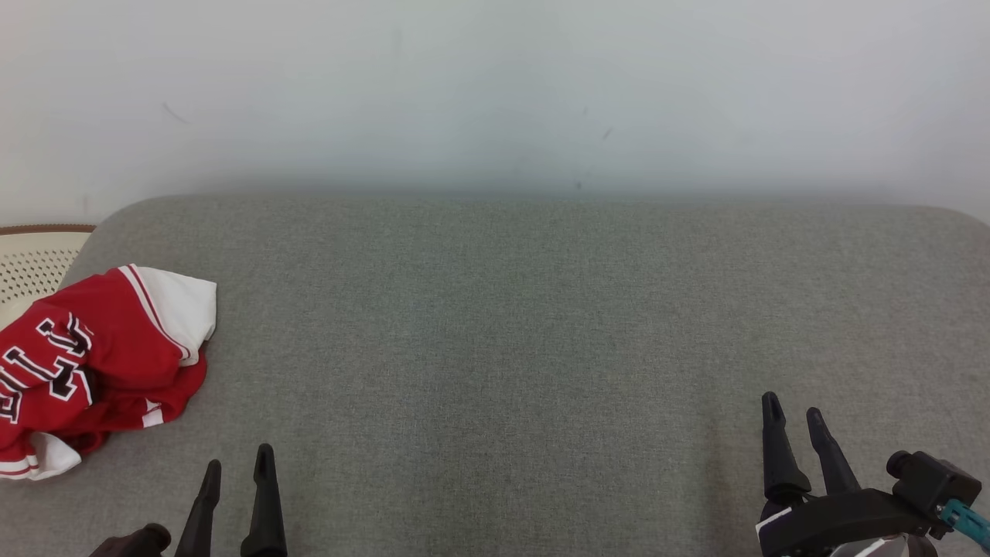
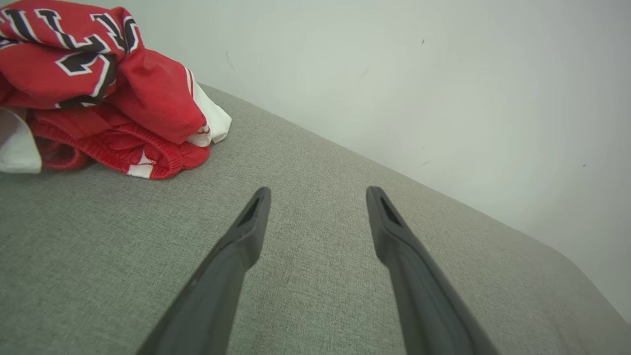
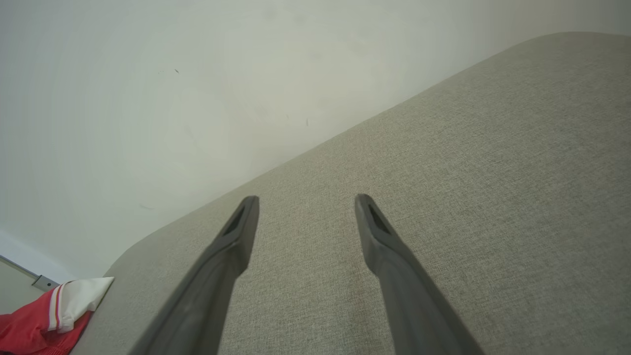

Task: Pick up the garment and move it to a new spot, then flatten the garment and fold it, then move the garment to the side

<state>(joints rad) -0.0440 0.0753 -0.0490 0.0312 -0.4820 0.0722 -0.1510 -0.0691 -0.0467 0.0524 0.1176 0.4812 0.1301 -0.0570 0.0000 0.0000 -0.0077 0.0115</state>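
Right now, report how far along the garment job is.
Done: nothing yet. The crumpled red-and-white jersey garment lies bunched at the left edge of the grey fabric surface. In hand: nothing. The left gripper and right gripper are open and empty, clear of the cloth. Left: pick it up, move it, flatten it, fold it, set it aside.

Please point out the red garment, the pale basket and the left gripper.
Crumpled red and white jersey garment (image 1: 128,352), head view, on its red cloth right of the lettering.
Pale perforated basket (image 1: 31,267), head view, on its holed wall.
Left gripper (image 1: 239,456), head view, midway between its fingertips.
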